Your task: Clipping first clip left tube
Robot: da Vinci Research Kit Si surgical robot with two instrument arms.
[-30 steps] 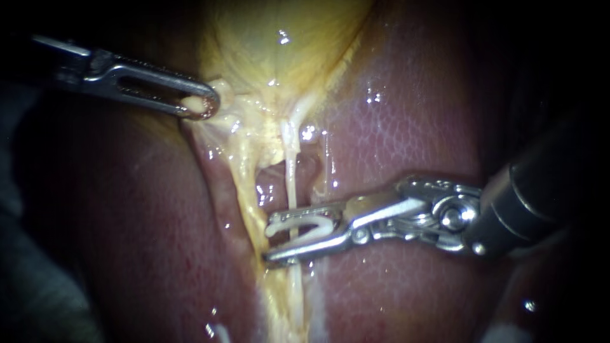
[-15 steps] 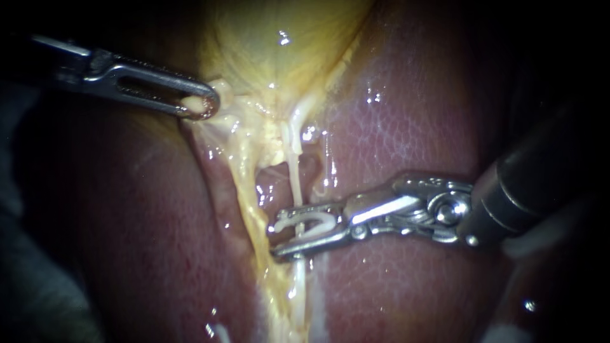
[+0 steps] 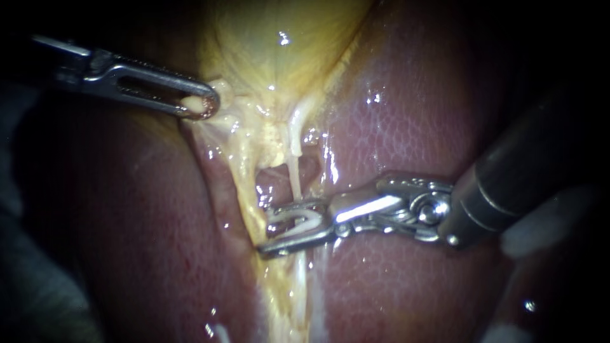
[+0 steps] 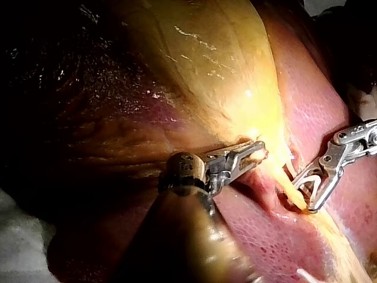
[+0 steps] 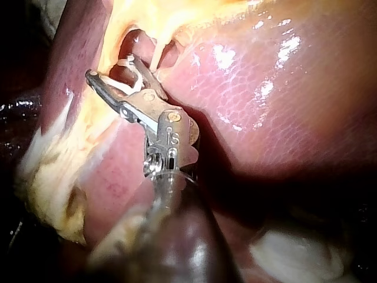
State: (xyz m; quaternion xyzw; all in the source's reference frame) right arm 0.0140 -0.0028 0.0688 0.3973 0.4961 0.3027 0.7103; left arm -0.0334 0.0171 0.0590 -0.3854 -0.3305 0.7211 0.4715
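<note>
My left instrument (image 3: 202, 105) grips gallbladder (image 3: 279, 51) upper left; right instrument (image 3: 286, 228) jaws hold the open clip (image 3: 304, 221) at the left tube's right edge, centre: bring it around the tube, then squeeze fully.

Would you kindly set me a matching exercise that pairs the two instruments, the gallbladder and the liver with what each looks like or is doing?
Things:
1 left instrument
2 right instrument
3 gallbladder
4 liver

States:
A reddish and glistening
B yellow
C holds a white clip not yet around the left tube
D grips pale tissue beside the gallbladder

Pairs: 1-D; 2-C; 3-B; 4-A.
</note>
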